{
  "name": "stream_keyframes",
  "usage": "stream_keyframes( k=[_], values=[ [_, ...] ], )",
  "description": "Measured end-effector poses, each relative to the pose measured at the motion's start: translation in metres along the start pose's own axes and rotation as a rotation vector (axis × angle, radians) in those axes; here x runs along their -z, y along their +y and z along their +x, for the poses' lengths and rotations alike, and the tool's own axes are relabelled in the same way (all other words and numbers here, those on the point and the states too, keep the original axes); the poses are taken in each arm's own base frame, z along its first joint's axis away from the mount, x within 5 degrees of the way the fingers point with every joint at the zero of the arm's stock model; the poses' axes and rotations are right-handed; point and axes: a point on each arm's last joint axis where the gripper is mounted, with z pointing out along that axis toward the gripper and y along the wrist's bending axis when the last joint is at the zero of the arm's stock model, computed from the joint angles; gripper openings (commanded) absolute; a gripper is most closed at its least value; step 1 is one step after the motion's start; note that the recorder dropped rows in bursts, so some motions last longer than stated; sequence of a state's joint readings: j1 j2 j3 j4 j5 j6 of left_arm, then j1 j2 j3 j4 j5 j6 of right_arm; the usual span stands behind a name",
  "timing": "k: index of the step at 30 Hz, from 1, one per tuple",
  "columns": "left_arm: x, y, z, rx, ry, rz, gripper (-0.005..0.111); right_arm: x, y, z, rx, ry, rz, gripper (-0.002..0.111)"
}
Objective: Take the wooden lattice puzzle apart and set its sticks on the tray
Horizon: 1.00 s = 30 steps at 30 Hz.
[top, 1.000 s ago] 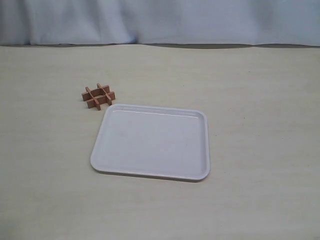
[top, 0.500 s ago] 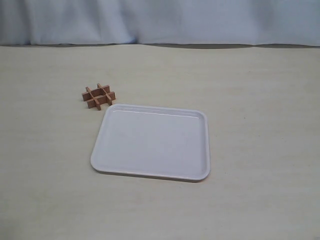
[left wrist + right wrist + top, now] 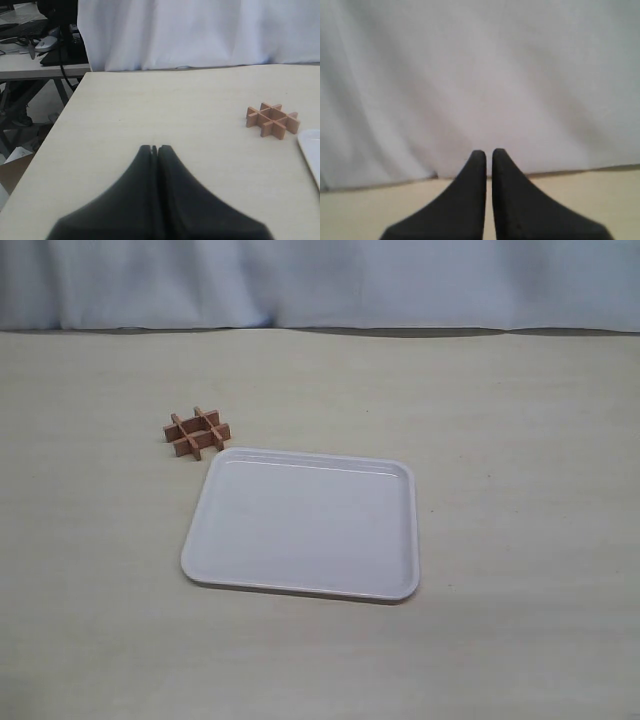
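The wooden lattice puzzle rests whole on the table, a small reddish-brown hash of crossed sticks just off the far left corner of the white tray. The tray holds nothing. In the left wrist view the puzzle lies well ahead and to one side of my left gripper, which is shut and empty; a corner of the tray shows at the frame edge. My right gripper is shut with a thin slit between its fingers, holding nothing, facing the white curtain. Neither gripper appears in the exterior view.
A white curtain hangs along the table's far edge. The left wrist view shows the table's side edge, with another desk and clutter beyond it.
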State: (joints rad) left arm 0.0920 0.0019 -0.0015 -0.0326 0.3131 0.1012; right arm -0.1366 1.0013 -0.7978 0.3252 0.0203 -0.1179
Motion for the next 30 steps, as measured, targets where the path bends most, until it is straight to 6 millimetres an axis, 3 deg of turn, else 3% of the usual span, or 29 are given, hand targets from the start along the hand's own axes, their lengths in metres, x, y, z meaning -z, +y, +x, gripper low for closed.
stream_keyframes(
  k=[4, 9, 14, 21, 25, 30],
  values=[
    [0.000, 0.000, 0.000, 0.000, 0.000, 0.000, 0.000, -0.075, 0.009, 0.006, 0.051, 0.360, -0.046, 0.005],
    [0.000, 0.000, 0.000, 0.000, 0.000, 0.000, 0.000, -0.148, 0.043, 0.042, 0.126, 0.724, -0.158, 0.005],
    [0.000, 0.000, 0.000, 0.000, 0.000, 0.000, 0.000, -0.185, 0.110, 0.091, 0.244, 0.866, -0.260, 0.005],
    [0.000, 0.000, 0.000, 0.000, 0.000, 0.000, 0.000, -0.220, 0.198, 0.153, 0.385, 0.884, -0.355, 0.005],
    [0.000, 0.000, 0.000, 0.000, 0.000, 0.000, 0.000, -0.236, 0.223, 0.177, 0.386, 0.880, -0.377, 0.005],
    [0.000, 0.000, 0.000, 0.000, 0.000, 0.000, 0.000, -0.254, 0.235, 0.201, 0.387, 0.875, -0.383, 0.012]
  ],
)
